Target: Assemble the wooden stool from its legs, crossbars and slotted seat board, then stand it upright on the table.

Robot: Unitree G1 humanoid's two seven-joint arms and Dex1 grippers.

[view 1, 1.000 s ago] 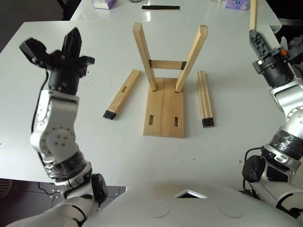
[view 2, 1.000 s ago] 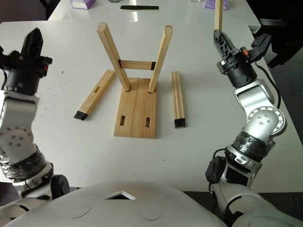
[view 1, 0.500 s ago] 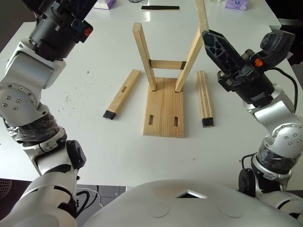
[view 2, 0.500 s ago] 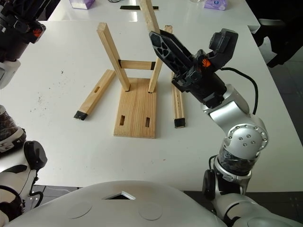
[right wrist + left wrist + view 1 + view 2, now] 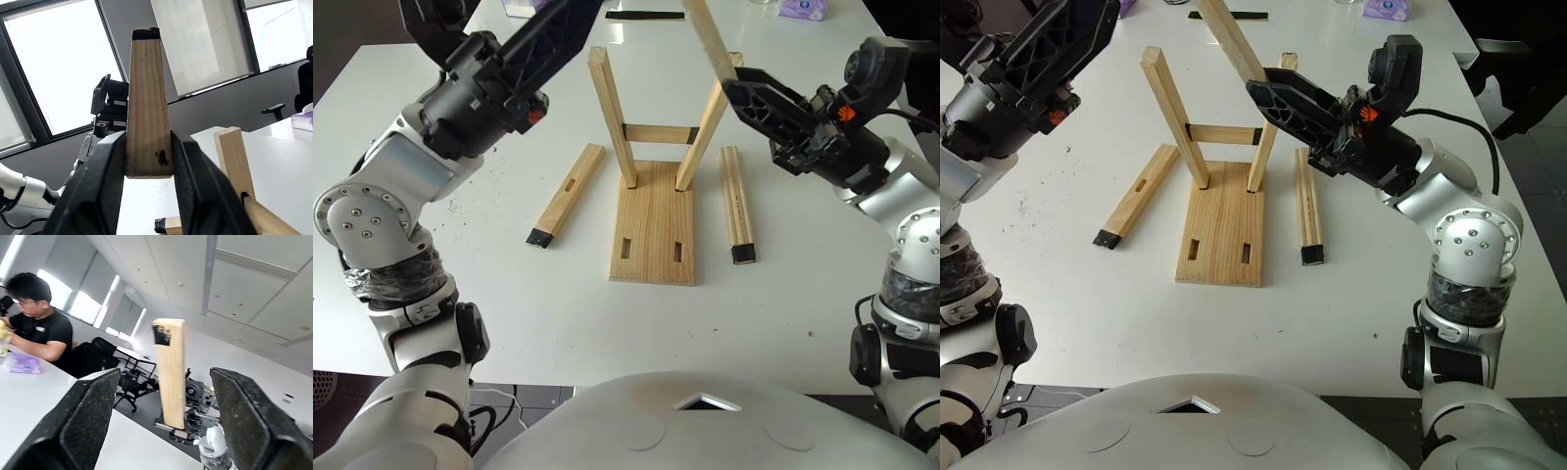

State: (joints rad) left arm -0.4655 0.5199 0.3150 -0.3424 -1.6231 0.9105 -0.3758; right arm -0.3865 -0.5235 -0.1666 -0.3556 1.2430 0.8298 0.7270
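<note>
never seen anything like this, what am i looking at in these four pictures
This is a humanoid robot with two arms, each ending in a two-finger gripper. The two wide pictures come from cameras in its head, looking down over a white table. The other two come from cameras on its wrists, looking out along the fingers. On the table lies a wooden stool's seat board, with two standing legs set in it, joined by a crossbar. Two loose legs lie flat, one each side of the board. The right gripper is clamped on a wooden bar with a black tip. The left gripper is open and holds nothing.
</note>
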